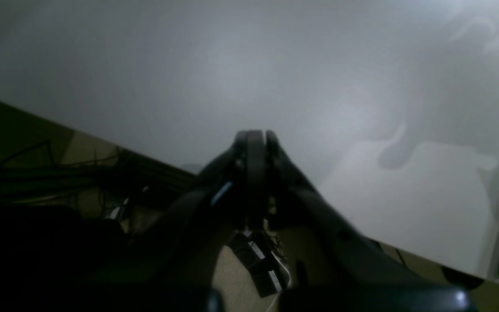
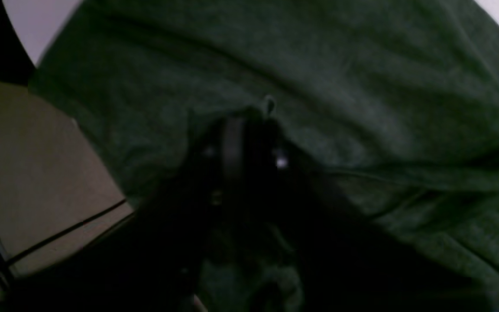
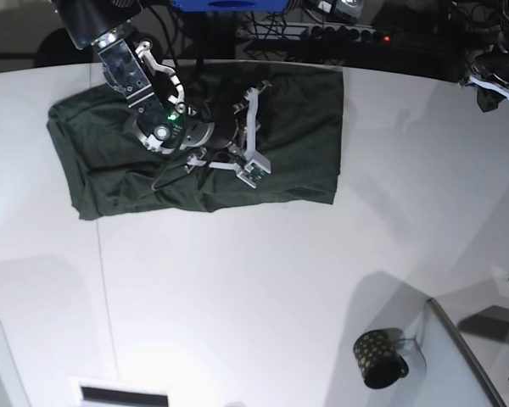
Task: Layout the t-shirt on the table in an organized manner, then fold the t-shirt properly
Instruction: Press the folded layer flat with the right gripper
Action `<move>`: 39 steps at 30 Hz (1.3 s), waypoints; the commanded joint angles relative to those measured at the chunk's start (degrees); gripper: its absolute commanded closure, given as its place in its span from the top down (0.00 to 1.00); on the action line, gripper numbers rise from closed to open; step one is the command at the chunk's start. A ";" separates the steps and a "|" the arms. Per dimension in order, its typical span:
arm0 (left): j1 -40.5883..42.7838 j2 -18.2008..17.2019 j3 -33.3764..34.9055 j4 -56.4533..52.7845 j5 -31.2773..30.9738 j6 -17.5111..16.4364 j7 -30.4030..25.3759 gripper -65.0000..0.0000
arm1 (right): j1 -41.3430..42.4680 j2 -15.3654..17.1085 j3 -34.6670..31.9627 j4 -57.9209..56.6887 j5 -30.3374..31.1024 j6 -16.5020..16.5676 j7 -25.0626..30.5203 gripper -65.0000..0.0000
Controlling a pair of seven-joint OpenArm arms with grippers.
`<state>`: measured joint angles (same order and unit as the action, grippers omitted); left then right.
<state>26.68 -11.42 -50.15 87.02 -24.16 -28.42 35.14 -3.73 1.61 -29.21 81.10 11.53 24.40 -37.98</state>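
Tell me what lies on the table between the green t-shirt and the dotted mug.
Nothing: in the base view the stretch of white table between the t-shirt and the mug is bare, crossed only by shadows.

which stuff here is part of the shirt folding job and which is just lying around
Part of the job:
- t-shirt, dark green, lying bunched
- table it lies on
- right end effector, down on the shirt

Just lying about:
- mug, gold-dotted, near the front edge
- grey panel beside the mug
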 commanded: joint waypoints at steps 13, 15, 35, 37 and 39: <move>-0.17 -1.20 -0.35 -2.14 -0.23 0.25 -1.33 0.00 | -5.55 6.61 0.16 10.28 0.56 0.08 0.83 0.02; -0.26 -1.20 -0.35 -2.06 -0.32 0.25 -1.33 0.00 | -5.99 7.32 0.16 10.28 0.56 0.08 0.83 0.02; -1.05 -1.11 -0.35 -2.14 -0.23 0.25 -1.24 0.00 | -15.04 8.64 10.88 19.25 0.47 0.08 0.75 0.32; -1.05 -1.11 -0.35 -2.14 -0.23 0.25 -1.24 0.00 | -16.10 8.72 11.41 20.13 0.47 0.08 0.75 0.32; -1.05 -1.11 -0.35 -2.14 -0.23 0.25 -1.33 0.00 | -17.15 8.72 11.94 21.71 0.47 0.08 0.75 0.32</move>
<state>25.41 -11.55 -50.15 83.99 -23.99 -28.29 34.96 -21.39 10.41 -17.39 101.47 11.27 24.43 -38.81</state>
